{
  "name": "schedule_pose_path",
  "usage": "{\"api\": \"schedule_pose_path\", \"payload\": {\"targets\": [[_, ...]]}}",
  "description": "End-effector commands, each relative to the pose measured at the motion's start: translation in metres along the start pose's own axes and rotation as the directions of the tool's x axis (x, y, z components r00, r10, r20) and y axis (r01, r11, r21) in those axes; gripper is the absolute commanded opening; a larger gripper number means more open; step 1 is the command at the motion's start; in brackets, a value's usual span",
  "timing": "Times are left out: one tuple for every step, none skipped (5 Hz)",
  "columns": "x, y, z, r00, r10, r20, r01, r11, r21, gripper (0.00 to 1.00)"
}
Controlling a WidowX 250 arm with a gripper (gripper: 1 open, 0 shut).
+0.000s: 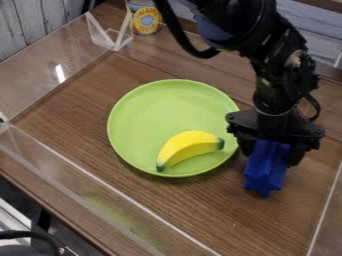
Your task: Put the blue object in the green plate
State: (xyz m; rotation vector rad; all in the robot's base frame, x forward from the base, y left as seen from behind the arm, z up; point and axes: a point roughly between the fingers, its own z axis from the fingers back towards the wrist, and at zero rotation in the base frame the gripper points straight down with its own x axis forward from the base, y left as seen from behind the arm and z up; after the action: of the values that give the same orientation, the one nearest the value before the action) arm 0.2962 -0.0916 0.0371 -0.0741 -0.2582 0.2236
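One green plate [150,112], one yellow banana [189,149], one blue object [266,168], one yellow can [143,19].

No legible text, brand, number or sign appears anywhere. A small yellow container [142,19] at the far edge of the wooden table [80,90] carries a printed label, too small and blurred to read.
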Motion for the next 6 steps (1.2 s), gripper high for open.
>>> {"api": "schedule_pose_path", "payload": {"targets": [[0.0123,-0.0025,0.0118,0.999,0.001,0.039,-0.001,1.000,-0.012,0.00],[0.0131,-0.0012,0.0132,0.999,-0.001,0.034,0.001,1.000,-0.004,0.00],[0.0140,0.0002,0.0139,1.000,-0.002,0.029,0.002,1.000,0.004,0.00],[0.0146,0.0015,0.0134,1.000,-0.002,0.024,0.001,1.000,0.009,0.00],[0.0153,0.0028,0.0141,1.000,-0.004,0.019,0.003,1.000,0.017,0.00],[0.0156,0.0042,0.0119,1.000,0.000,0.015,-0.001,1.000,0.019,0.00]]}}
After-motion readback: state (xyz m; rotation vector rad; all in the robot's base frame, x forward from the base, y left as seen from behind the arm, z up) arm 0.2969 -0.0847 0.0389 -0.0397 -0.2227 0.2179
